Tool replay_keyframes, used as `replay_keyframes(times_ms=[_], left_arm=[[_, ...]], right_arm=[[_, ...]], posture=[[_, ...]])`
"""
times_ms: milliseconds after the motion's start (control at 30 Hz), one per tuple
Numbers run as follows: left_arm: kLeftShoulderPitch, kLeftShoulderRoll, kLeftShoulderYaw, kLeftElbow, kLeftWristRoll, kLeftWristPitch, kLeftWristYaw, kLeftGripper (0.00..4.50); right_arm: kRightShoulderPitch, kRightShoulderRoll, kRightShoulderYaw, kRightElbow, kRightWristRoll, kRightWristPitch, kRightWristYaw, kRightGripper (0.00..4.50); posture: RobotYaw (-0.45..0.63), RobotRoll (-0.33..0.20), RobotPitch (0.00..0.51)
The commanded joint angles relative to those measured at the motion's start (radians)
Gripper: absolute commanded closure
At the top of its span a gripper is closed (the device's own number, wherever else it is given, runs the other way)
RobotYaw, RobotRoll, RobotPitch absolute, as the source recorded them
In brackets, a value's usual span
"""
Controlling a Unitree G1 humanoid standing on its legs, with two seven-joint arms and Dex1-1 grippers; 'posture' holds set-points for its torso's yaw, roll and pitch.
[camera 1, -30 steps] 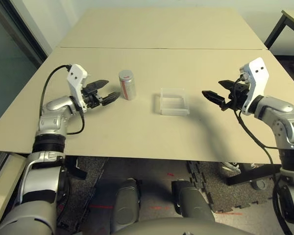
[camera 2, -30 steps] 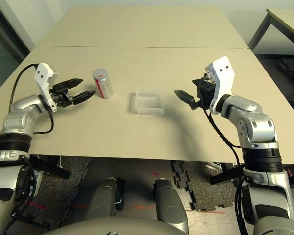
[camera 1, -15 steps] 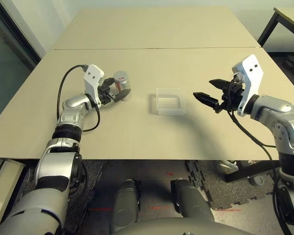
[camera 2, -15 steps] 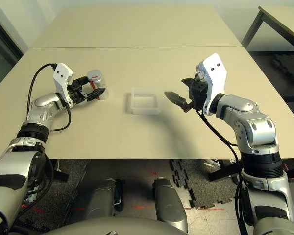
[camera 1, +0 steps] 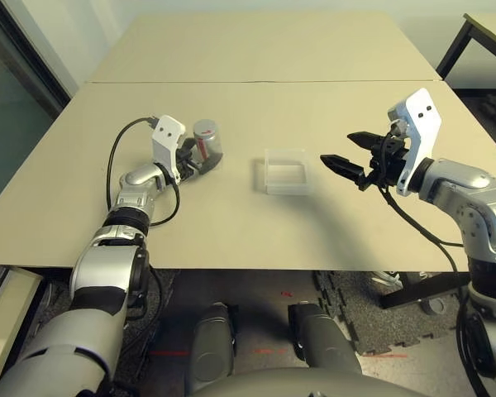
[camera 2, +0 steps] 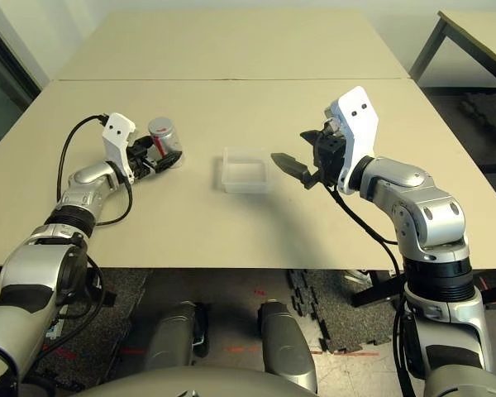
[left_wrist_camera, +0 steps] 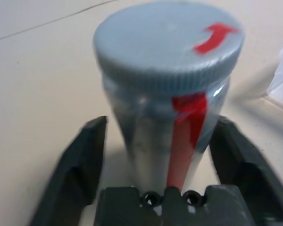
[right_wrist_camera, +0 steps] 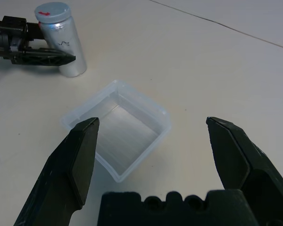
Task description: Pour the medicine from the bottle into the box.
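Left gripper narrowly brackets the upright silver cylindrical grey-capped bottle, at nine o'clock of the clear shallow plastic box; uneven closing risks tipping it. Right gripper gapes wide.

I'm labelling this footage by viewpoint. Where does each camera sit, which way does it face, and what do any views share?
Left and right eye views: on the head, looking forward and down at the table; both silver forearms show.
Left wrist view: on the left wrist, looking along the left gripper, whose fingers flank the bottle.
Right wrist view: on the right wrist, looking between the open right gripper at the box.
Shared: bottle and box appear in all four.
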Motion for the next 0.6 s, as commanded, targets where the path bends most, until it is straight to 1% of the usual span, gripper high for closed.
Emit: replay_keyframes(times_ms=[33,67,200,333,467,600], left_arm=[[-0.016,-0.008,-0.004,0.019,0.017,-0.026,-0.022,1.72],[-0.016,-0.009,-0.007,0.019,0.019,-0.029,-0.029,1.86],[-0.017,-0.011,-0.012,0.011,0.024,-0.04,-0.057,1.86],[-0.038,-0.027,-0.005,-0.052,-0.009,-0.015,-0.146,1.86],[-0.06,-0.046,-0.013,-0.141,-0.04,0.042,-0.248,1.86],[-0.088,-0.064,-0.031,-0.198,-0.049,0.094,-0.328,1.86]], right_arm=[[-0.009,-0.003,0.008,-0.023,0.012,0.011,-0.002,0.0],[-0.008,-0.002,0.008,-0.023,0.012,0.01,-0.003,0.0],[-0.007,0.0,0.011,-0.024,0.012,0.008,-0.003,0.0],[-0.018,-0.001,0.017,-0.025,0.012,0.007,0.001,0.0],[-0.055,-0.002,0.037,-0.022,0.011,0.005,0.013,0.0],[-0.115,0.02,0.091,-0.008,0.0,-0.005,0.024,0.0]], posture=[[-0.26,0.0,0.101],[-0.26,0.0,0.101],[-0.26,0.0,0.101],[-0.25,0.0,0.101],[-0.24,0.0,0.097],[-0.24,0.0,0.093]])
